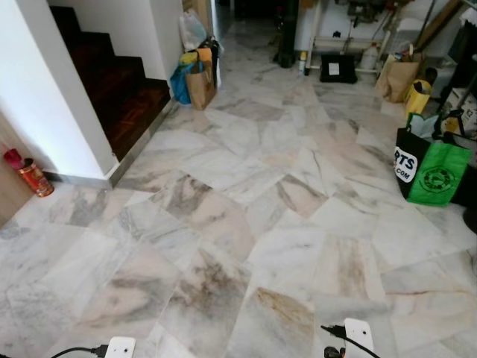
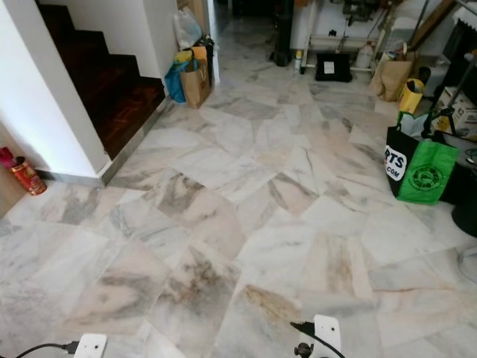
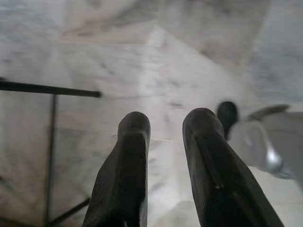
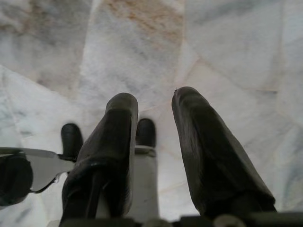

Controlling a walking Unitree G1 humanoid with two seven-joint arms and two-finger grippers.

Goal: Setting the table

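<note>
Both arms hang low over a marble tile floor. In the left wrist view my left gripper is open, a gap between its two black fingers and nothing in it; pale marble lies below. My right gripper is also open and empty above the same floor. The white wrist parts of the left arm and the right arm show at the bottom edge of the eye views.
A dark wooden staircase rises at the left behind a white wall. A red canister stands by the wall. Blue and brown bags sit past the stairs. A green and black bag and paper bags stand at right.
</note>
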